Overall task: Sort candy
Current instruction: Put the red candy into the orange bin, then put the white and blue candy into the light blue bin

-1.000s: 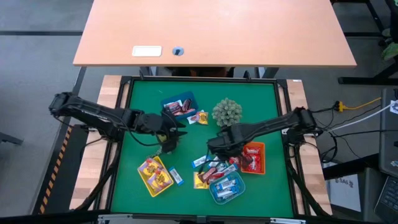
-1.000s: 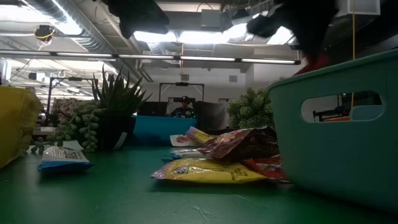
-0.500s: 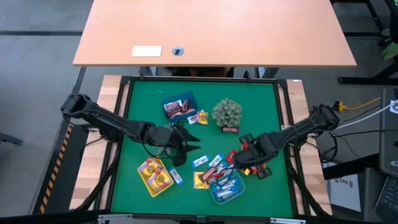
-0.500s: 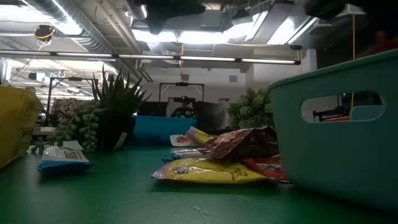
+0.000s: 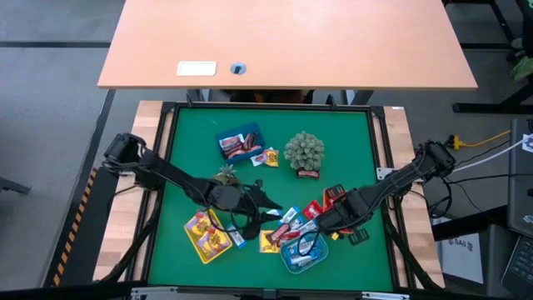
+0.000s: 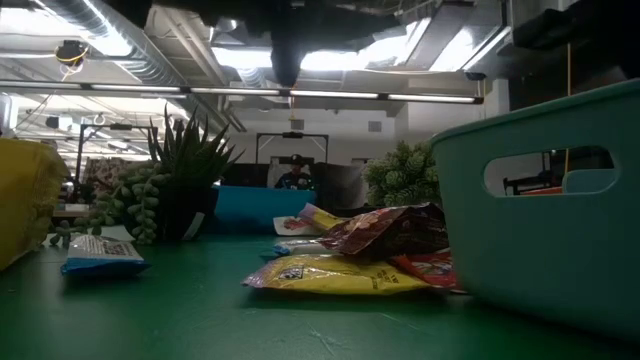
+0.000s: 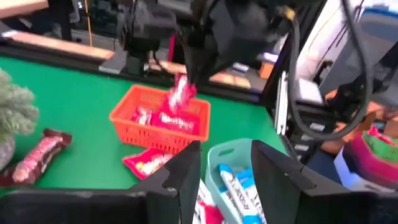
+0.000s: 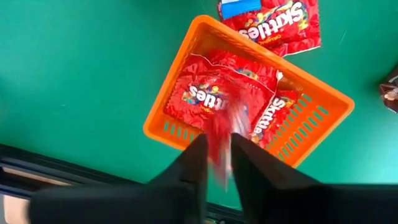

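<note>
**Q:** Nearest first: what is at your right gripper (image 8: 219, 142)?

**A:** A red packet (image 8: 221, 134), over the orange tray (image 8: 158, 134). Whether I grip it or have let go, I cannot tell. I judge it light, soft and slippery, best pinched at a flat sealed end.

**Q:** Farther out?

**A:** The orange tray holds red packets only. The teal tray (image 6: 540, 220) holds blue-and-white ones. My left gripper (image 7: 225, 149) hangs beside it, spread and empty. Loose sweets (image 5: 279, 223) lie mid-table, and the yellow tray (image 5: 193, 235) is beyond.
</note>
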Controlling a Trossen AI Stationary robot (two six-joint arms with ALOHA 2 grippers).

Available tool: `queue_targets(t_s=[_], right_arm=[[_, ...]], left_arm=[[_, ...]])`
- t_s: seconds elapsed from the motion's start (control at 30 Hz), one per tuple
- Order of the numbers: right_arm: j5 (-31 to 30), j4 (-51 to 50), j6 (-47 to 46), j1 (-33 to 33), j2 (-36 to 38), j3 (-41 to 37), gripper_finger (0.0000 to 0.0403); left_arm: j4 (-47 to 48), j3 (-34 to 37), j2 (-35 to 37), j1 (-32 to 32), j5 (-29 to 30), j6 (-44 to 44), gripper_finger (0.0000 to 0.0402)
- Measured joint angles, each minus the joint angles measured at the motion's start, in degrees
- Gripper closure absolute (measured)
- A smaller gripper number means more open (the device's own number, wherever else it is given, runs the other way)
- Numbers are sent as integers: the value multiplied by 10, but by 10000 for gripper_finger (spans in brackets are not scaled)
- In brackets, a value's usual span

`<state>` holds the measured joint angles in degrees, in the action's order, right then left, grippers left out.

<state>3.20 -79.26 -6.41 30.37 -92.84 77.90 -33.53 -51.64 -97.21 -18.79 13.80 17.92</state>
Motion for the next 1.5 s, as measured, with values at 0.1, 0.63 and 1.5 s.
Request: queue_targets(t_s=[0.1, 0.63, 1.5], right_arm=[[0, 2, 0, 0, 0, 0, 293], [0, 17, 3, 0, 0, 0, 201], [-2, 48, 3, 0, 0, 0, 200]], left_arm=[[0, 0, -13, 0, -15, 11, 270], [34, 0, -85, 0, -24, 56, 181], [197, 0, -132, -14, 51, 55, 180]])
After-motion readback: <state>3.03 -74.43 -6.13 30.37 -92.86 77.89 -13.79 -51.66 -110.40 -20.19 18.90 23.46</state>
